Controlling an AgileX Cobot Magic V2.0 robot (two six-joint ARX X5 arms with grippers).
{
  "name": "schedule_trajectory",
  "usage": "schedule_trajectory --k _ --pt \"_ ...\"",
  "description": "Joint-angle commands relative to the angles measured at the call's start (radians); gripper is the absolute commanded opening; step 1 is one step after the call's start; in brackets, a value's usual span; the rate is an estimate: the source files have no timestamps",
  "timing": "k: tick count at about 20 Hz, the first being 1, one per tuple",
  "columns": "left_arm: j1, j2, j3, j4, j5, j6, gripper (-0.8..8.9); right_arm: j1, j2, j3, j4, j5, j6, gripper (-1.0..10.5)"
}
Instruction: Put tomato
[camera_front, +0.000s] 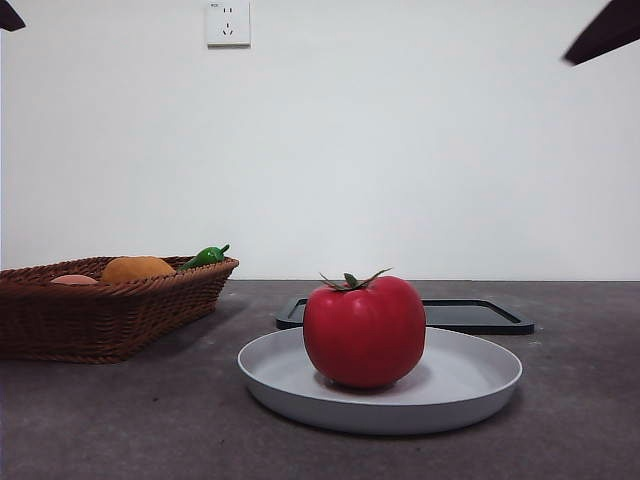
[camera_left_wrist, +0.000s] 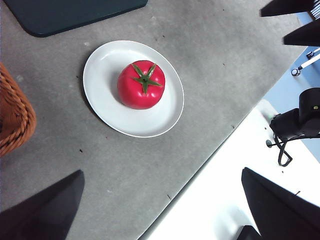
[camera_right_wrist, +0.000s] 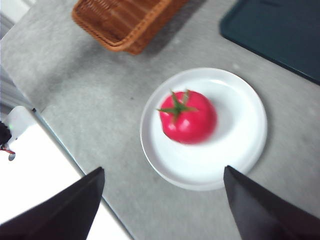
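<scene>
The glossy red tomato (camera_front: 364, 331) with its green stem stands upright on a round white plate (camera_front: 470, 385) near the table's front. The left wrist view looks down on the tomato (camera_left_wrist: 141, 85) and plate (camera_left_wrist: 102, 75) from high up. My left gripper (camera_left_wrist: 160, 175) is open with nothing between its jaws, well above the table's edge. The right wrist view also has the tomato (camera_right_wrist: 188, 117) on the plate (camera_right_wrist: 240, 145). My right gripper (camera_right_wrist: 164, 170) hangs open and empty, high above the plate. Neither gripper touches the tomato.
A brown wicker basket (camera_front: 100, 315) at the left holds an orange fruit (camera_front: 137, 268) and a green pepper (camera_front: 205, 257). A dark flat tray (camera_front: 480, 315) lies behind the plate. Black arm tips (camera_front: 605, 35) show at the front view's top corners.
</scene>
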Motion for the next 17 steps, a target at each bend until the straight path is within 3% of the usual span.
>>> schedule_trajectory --k 1,17 --pt "-0.003 0.009 0.02 0.007 0.006 0.013 4.99 0.046 0.07 0.018 0.057 0.007 -0.008 3.8" --pt "-0.003 0.009 0.02 0.022 0.006 0.012 4.96 0.246 0.475 0.018 0.319 0.223 -0.007 5.0"
